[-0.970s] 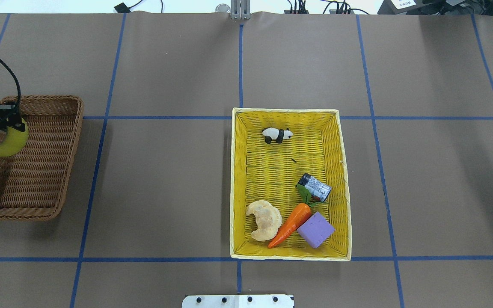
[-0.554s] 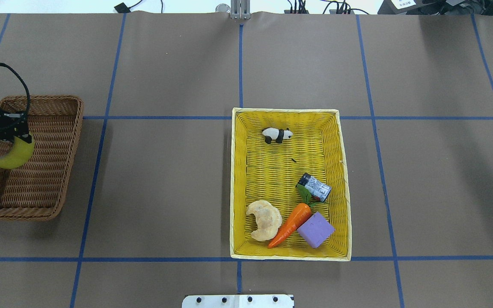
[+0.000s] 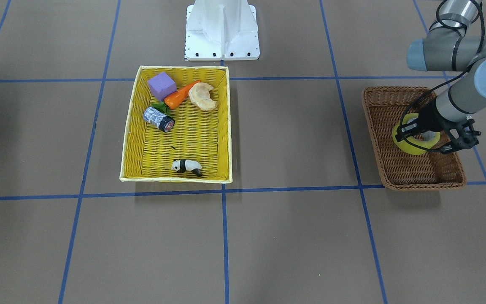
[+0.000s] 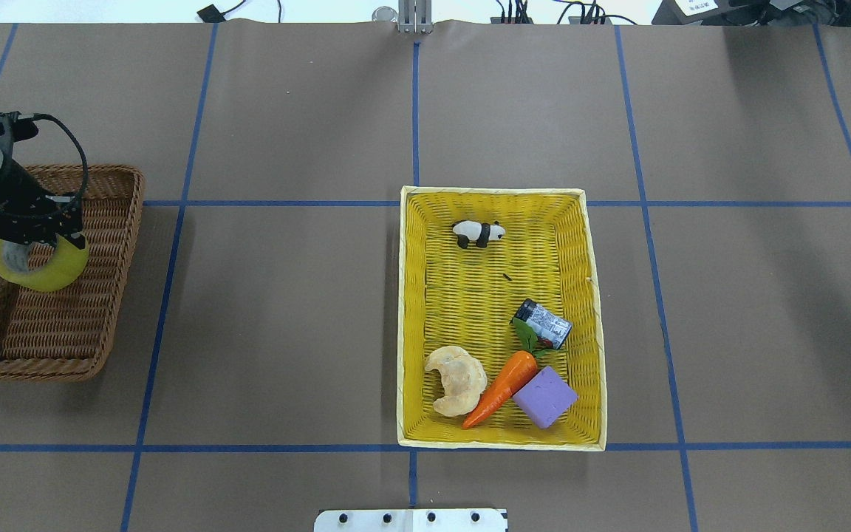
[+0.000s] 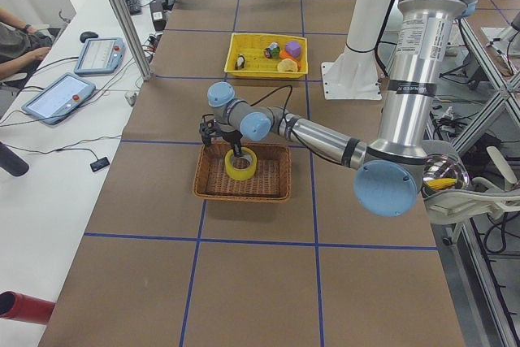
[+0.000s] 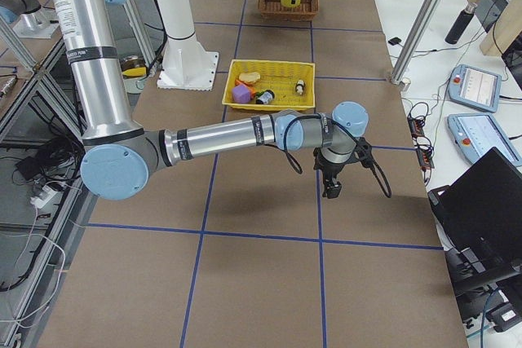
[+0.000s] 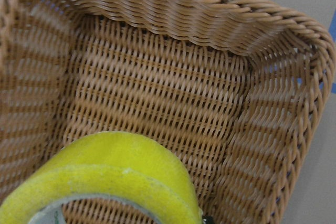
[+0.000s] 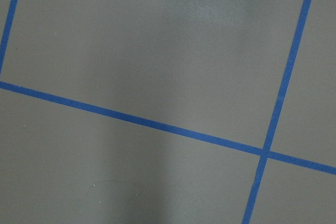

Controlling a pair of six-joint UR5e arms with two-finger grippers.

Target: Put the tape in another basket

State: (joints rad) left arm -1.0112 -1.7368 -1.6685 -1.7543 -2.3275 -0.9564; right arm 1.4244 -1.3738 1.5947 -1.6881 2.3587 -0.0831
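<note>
The tape (image 4: 47, 270) is a yellowish ring, also seen in the front view (image 3: 411, 147) and close up in the left wrist view (image 7: 121, 161). My left gripper (image 4: 32, 238) is shut on the tape, one finger through its core. It holds the roll low inside the brown wicker basket (image 4: 111, 295), near the basket's far half (image 3: 378, 139). I cannot tell whether the tape touches the basket floor (image 7: 157, 93). My right gripper (image 6: 333, 189) hangs over bare table far to the right. I cannot tell if it is open or shut.
The yellow basket (image 4: 405, 318) at mid-table holds a toy panda (image 4: 477, 233), a black-and-white cylinder (image 4: 542, 323), a carrot (image 4: 503, 388), a croissant (image 4: 455, 379) and a purple block (image 4: 545, 397). The robot base (image 3: 222, 29) stands behind it.
My left gripper has moved with the tape toward the table's middle and sits lower.
</note>
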